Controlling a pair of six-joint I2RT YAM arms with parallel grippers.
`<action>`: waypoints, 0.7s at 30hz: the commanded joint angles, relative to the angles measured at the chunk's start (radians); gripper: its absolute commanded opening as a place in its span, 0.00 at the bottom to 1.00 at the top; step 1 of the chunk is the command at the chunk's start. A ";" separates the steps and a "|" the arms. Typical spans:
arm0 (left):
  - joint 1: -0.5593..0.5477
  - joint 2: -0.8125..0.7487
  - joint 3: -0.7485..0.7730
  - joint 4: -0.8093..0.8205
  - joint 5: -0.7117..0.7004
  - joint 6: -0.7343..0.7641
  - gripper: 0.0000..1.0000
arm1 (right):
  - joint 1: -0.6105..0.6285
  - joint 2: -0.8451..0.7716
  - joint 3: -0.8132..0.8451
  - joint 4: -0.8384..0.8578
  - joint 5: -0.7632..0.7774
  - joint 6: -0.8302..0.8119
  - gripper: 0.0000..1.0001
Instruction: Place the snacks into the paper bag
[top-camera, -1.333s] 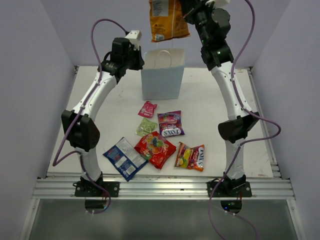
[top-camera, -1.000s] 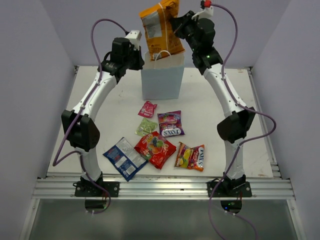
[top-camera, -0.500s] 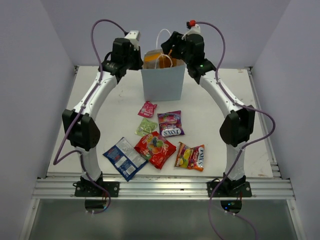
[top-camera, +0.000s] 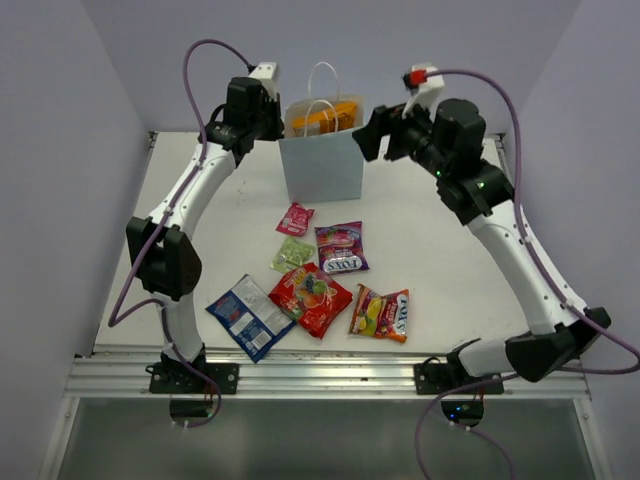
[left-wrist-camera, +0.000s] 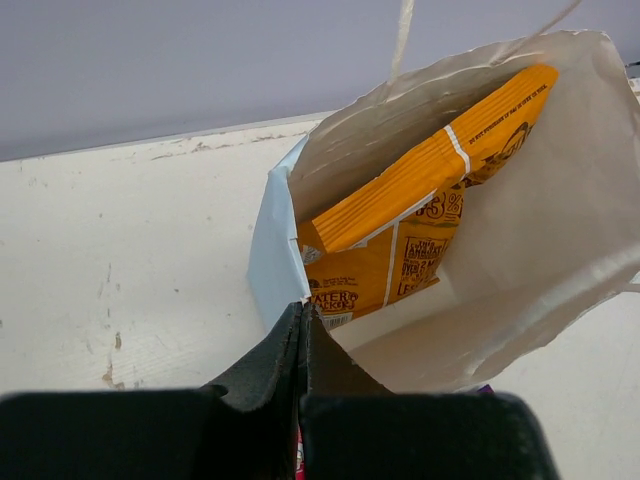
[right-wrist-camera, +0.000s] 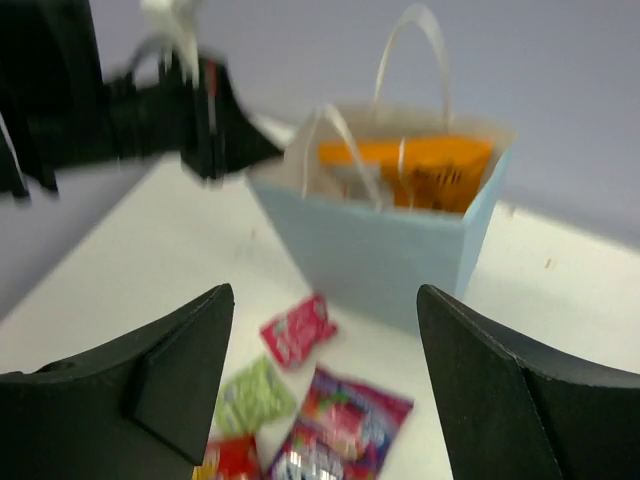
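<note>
Scuffed white table (top-camera: 425, 255), aluminium rail (top-camera: 320, 376) along its near edge, pale lilac walls (top-camera: 60, 150) around.

White arms (top-camera: 200, 190), black joints (top-camera: 165, 265), purple cables (top-camera: 207, 42)

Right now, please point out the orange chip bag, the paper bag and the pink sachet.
orange chip bag (left-wrist-camera: 400, 185): left wrist view, on its ribbed seal.
paper bag (top-camera: 320, 172): top external view, on its front wall.
pink sachet (top-camera: 295, 218): top external view, on its middle.
</note>
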 joint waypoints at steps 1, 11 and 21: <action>-0.003 -0.014 0.026 0.010 -0.023 -0.010 0.00 | 0.045 -0.013 -0.226 -0.219 -0.132 -0.120 0.78; -0.003 -0.075 -0.032 -0.014 -0.023 -0.016 0.00 | 0.225 0.158 -0.487 -0.244 -0.273 -0.179 0.75; -0.003 -0.105 -0.077 -0.028 -0.029 0.007 0.00 | 0.365 0.287 -0.444 -0.278 -0.313 -0.180 0.74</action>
